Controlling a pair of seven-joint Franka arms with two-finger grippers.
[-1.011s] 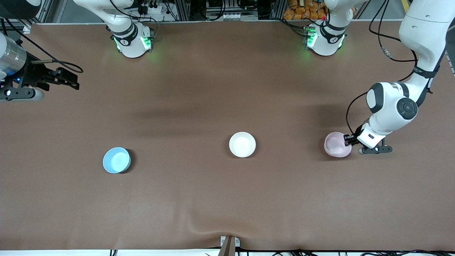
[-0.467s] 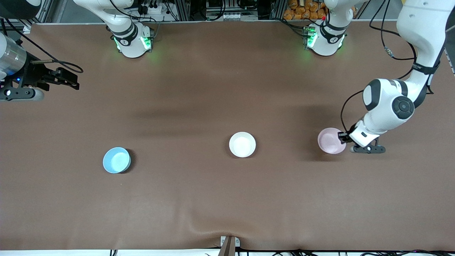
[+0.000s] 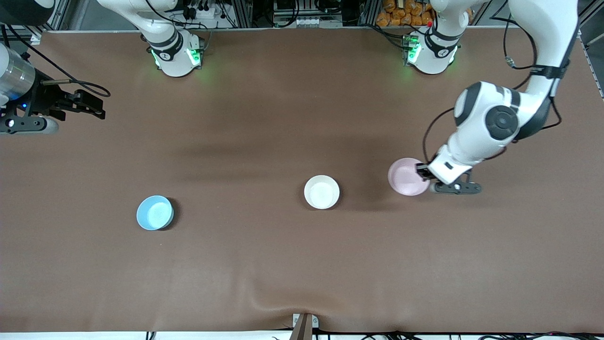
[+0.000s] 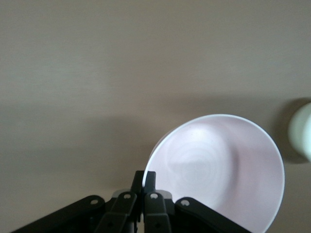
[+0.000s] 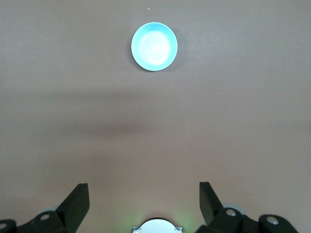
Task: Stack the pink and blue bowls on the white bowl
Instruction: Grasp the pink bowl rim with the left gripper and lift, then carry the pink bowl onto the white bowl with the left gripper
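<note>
Front view, left end effector (image 3: 423, 172) gripping pink bowl (image 3: 406, 177)

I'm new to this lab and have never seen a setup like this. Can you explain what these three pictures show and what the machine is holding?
These are two robot arms bolted along one edge of a brown table. The wide picture comes from a high camera facing them. The other two come from small cameras on each arm's wrist, looking past its own fingers.

Three small bowls are in play. The left gripper is shut on the rim of the pink bowl and holds it over the table, close to the white bowl; its wrist view shows the pink bowl pinched at the edge. The blue bowl sits toward the right arm's end of the table. The right gripper waits there, open, with the blue bowl in its wrist view.
</note>
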